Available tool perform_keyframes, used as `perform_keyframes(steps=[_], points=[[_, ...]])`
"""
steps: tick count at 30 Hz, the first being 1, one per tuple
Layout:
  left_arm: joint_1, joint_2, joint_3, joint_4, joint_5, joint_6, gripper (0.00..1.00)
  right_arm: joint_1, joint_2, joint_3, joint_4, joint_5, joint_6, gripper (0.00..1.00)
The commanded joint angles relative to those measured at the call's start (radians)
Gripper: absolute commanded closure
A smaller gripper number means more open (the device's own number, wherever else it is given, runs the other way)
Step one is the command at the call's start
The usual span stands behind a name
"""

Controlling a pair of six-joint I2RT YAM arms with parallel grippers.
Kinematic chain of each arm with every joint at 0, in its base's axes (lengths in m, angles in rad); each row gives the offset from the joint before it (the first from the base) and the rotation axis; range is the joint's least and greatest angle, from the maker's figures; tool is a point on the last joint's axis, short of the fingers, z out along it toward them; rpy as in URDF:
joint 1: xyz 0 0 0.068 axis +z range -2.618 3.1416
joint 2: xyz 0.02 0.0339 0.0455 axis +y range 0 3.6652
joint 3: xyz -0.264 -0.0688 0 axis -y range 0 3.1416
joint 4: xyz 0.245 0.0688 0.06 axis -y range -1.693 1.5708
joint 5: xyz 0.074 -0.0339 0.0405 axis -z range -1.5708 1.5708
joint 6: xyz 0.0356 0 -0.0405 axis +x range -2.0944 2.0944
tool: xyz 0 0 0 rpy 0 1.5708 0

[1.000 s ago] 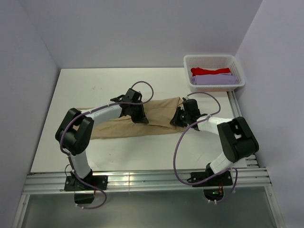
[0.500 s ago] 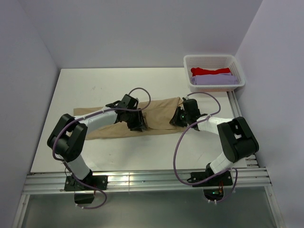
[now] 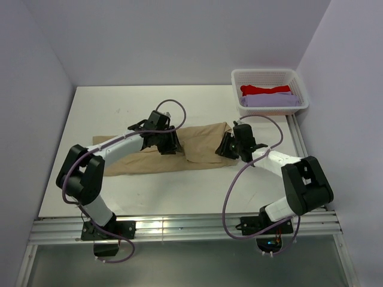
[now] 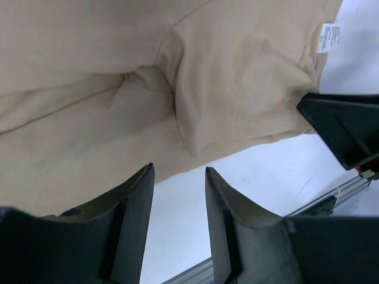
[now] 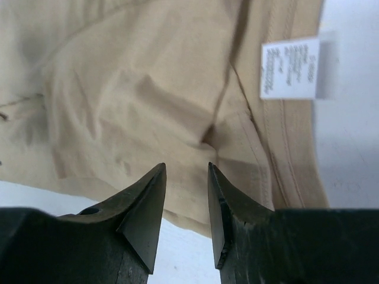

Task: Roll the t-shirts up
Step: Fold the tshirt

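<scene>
A tan t-shirt (image 3: 200, 148) lies folded into a long band across the table, its collar end with the white neck label (image 5: 290, 68) to the right. My left gripper (image 3: 170, 145) hovers over the band's middle. In the left wrist view it (image 4: 177, 173) is open, with only the shirt's near edge (image 4: 237, 77) and bare table between its fingers. My right gripper (image 3: 227, 146) sits at the collar end. It (image 5: 186, 170) is open just above the tan cloth (image 5: 136, 77) and holds nothing. A red t-shirt (image 3: 263, 89) and a lavender t-shirt (image 3: 270, 100) lie in the basket.
The white lattice basket (image 3: 272, 110) stands at the back right corner of the table. Aluminium rails (image 3: 179, 227) run along the near edge by the arm bases. Grey walls close in on the left, back and right. The right gripper's black finger (image 4: 349, 130) shows in the left wrist view.
The left gripper has opened, let go of the tan shirt and drawn back a little. The right gripper has opened wider at the collar end. The shirt lies flat.
</scene>
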Motion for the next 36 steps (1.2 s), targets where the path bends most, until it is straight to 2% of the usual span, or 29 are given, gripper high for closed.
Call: perform_keyframes(steps=[1,8,13,17,19,20,22,25,28,34,36], points=[[-0.003,0.025,0.034,0.057,-0.002,0.007,0.55,-0.008,-0.034,-0.025,-0.053,0.026,-0.006,0.59],[-0.012,0.078,0.065,0.050,0.004,0.016,0.57,-0.008,-0.037,-0.036,-0.082,0.052,0.023,0.59],[0.027,0.036,0.063,0.028,0.003,0.056,0.57,-0.005,-0.109,-0.060,-0.095,0.066,0.083,0.63],[0.162,-0.044,0.040,-0.003,-0.014,0.083,0.57,0.019,-0.229,-0.099,-0.096,0.129,0.123,0.67],[0.222,-0.081,0.010,0.008,-0.014,0.085,0.57,0.044,-0.280,-0.100,-0.118,0.145,0.148,0.72],[0.292,-0.116,-0.034,0.028,0.015,0.083,0.58,0.063,-0.292,-0.102,-0.127,0.157,0.157,0.76],[0.372,-0.141,-0.076,0.068,0.032,0.068,0.60,0.093,-0.310,-0.106,-0.125,0.169,0.190,0.99],[0.539,-0.162,-0.159,0.126,0.018,0.016,0.68,0.157,-0.272,-0.106,-0.115,0.209,0.252,1.00],[0.631,-0.149,-0.207,0.229,0.037,-0.038,0.71,0.202,-0.196,-0.097,-0.089,0.224,0.305,1.00],[0.714,-0.020,-0.193,0.275,0.056,-0.048,0.82,0.209,-0.073,-0.077,-0.037,0.255,0.352,1.00],[0.738,0.005,-0.199,0.293,0.060,-0.051,0.90,0.205,-0.013,-0.056,-0.046,0.258,0.358,1.00]])
